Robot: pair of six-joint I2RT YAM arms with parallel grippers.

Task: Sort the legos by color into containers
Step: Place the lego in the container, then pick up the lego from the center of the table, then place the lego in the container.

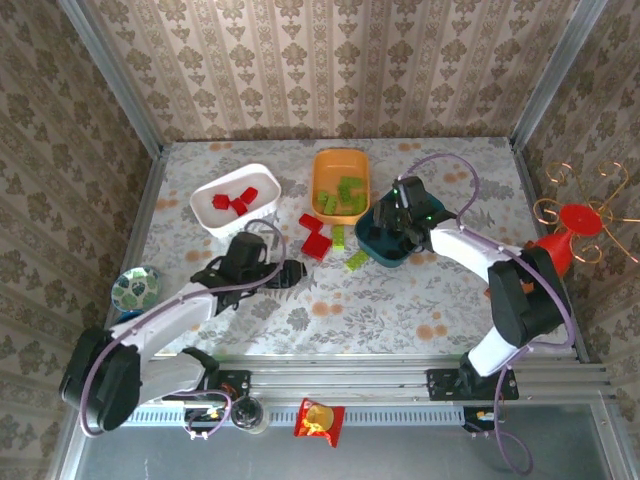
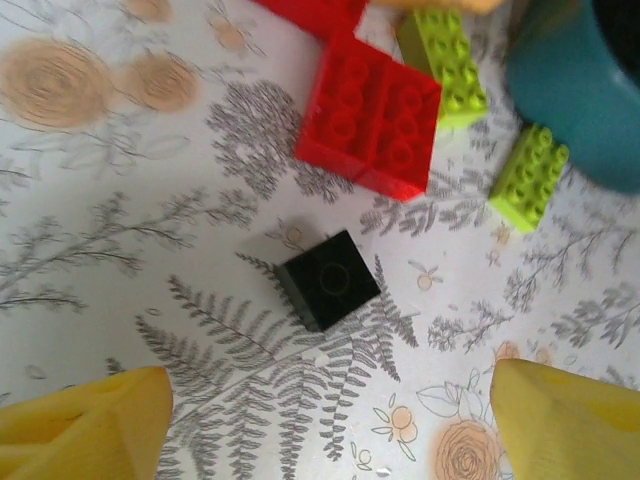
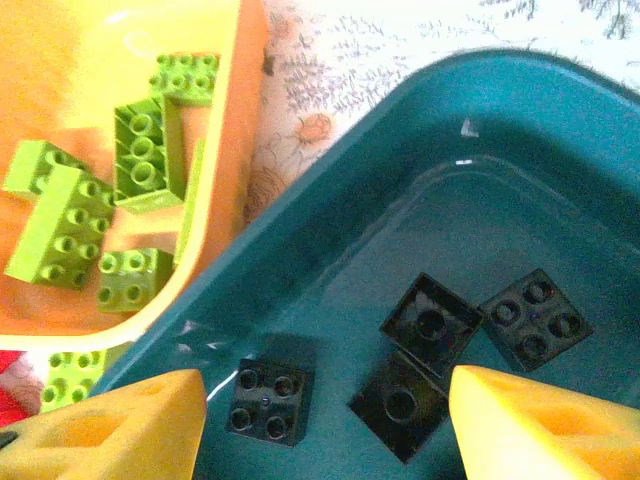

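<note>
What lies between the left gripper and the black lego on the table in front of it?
Nothing. In the left wrist view, only bare floral tablecloth separates the left gripper from the black lego.

Red legos (image 1: 236, 200) in white tub (image 1: 262, 173), green legos (image 1: 347, 195) in orange tub (image 1: 323, 166), right tool (image 1: 405, 216) over teal tub (image 1: 377, 246)

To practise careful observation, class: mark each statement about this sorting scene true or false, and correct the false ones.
1. The white tub holds red bricks. True.
2. The orange tub holds black bricks. False: it holds lime green bricks.
3. A loose black brick lies on the table between the left gripper's open jaws. True.
4. The teal tub is empty. False: it holds several black bricks.
</note>
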